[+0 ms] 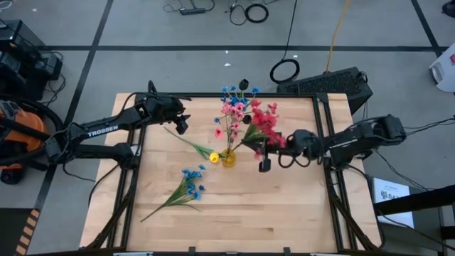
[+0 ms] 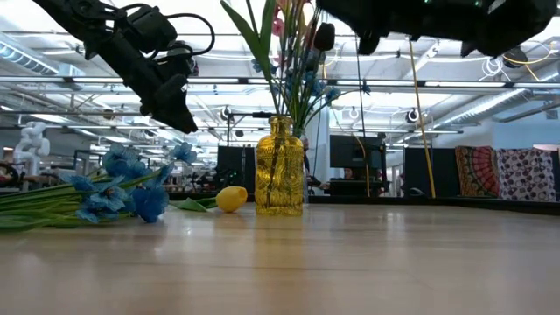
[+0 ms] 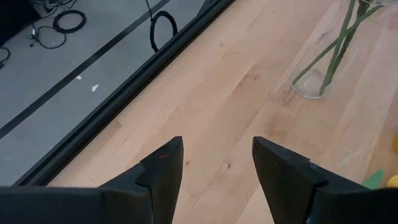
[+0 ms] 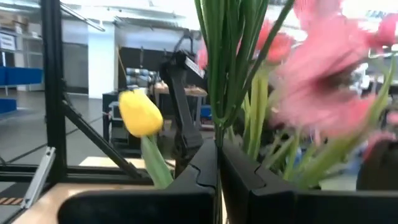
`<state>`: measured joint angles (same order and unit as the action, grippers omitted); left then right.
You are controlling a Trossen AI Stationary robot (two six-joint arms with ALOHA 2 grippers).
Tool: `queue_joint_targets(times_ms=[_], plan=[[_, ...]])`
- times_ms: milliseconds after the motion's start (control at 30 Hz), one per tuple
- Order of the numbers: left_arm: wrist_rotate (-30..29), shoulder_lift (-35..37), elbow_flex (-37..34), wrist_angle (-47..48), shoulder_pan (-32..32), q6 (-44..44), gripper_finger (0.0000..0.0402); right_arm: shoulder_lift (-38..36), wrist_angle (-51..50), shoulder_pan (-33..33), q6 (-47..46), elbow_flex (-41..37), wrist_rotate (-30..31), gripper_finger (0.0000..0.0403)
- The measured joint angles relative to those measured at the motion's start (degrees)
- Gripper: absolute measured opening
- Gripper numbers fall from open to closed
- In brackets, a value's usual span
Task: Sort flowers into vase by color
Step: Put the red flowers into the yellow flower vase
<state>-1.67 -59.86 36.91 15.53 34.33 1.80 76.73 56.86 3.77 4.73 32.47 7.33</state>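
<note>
- Right gripper [image 1: 264, 165] of mine sits just beside the vase [image 1: 228, 158], fingers pinched on the stems of the red flowers [image 1: 264, 122], so they can tip toward its mouth.
- Left gripper [image 1: 182, 125] hovers off the vase's other side, fingers spread and empty.
- Pink flowers [image 1: 232, 109] already stand in the vase; the blue bunch [image 1: 190, 182] and yellow flower [image 1: 213, 156] lie near it.

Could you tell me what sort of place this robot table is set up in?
Most likely a robotics lab in a large open workshop. The wooden table stands on a grey taped floor strewn with coiled cables, and the low view shows exposed ceiling beams with strip lights and monitors on benches behind.
</note>
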Motion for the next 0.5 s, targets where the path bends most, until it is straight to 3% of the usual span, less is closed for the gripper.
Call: queue_joint_targets(times_ms=[500], plan=[[0.0,0.0,0.0,0.0,0.0,-0.2,0.0201,6.7,3.8,-1.9,-4.0,0.0,0.2,0.0000]])
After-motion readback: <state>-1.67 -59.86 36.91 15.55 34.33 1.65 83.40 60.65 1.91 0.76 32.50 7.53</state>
